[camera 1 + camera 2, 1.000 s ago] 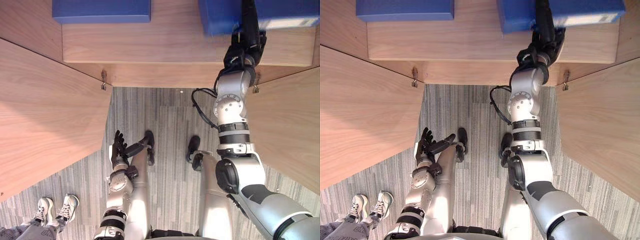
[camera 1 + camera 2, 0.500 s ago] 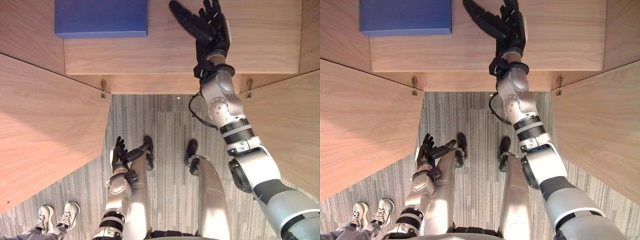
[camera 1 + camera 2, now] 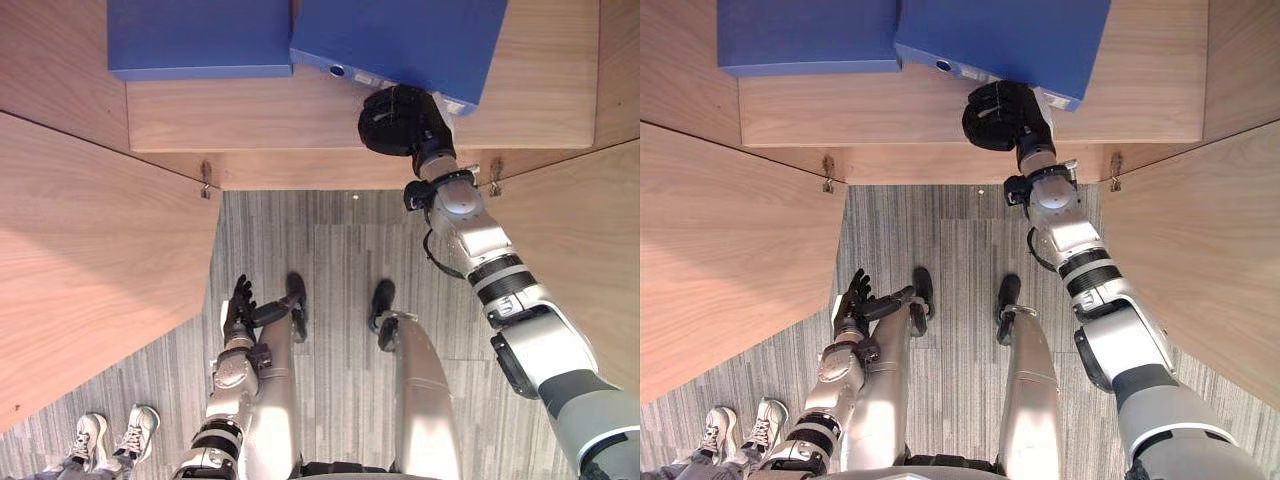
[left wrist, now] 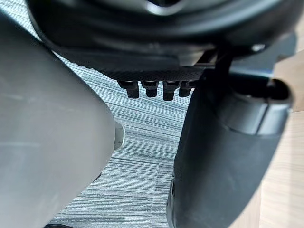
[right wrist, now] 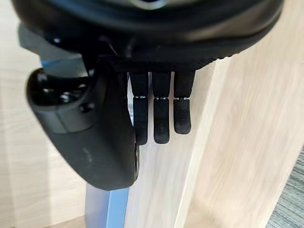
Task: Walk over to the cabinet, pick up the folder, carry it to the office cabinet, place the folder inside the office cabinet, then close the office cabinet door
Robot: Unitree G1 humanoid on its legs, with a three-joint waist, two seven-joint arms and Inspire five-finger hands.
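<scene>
Folder [image 3: 400,40]: blue, rigid lever-arch type, lying flat on the shelf [image 3: 300,115] of the office cabinet. It sits skewed, its spine with the finger hole angled toward the shelf's front edge. One corner with a white label lies just short of that edge.

Handling, my estimate: stiff board covers, smooth and a bit slippery, moderate weight if filled. The spine or the corner by the shelf's front edge looks like the best place to hold it. It should slide easily on the shelf.

Right robot hand [image 3: 400,118]: at the shelf's front edge, against the folder's near corner. Its fingers are curled with the thumb closed alongside, and it appears to press against the folder's edge.

Contents of the shelf: this folder plus a second folder [image 3: 200,35], also blue, squared up at the shelf's left end. The two are touching or nearly so.

Left door [image 3: 90,250] and right door [image 3: 580,250] both stand open, flanking the shelf.

Left robot hand [image 3: 238,305]: idle, well below the shelf, fingers loosely straight.

A person's shoes [image 3: 115,430] are on the carpet [image 3: 340,260], far below and left of the shelf.
</scene>
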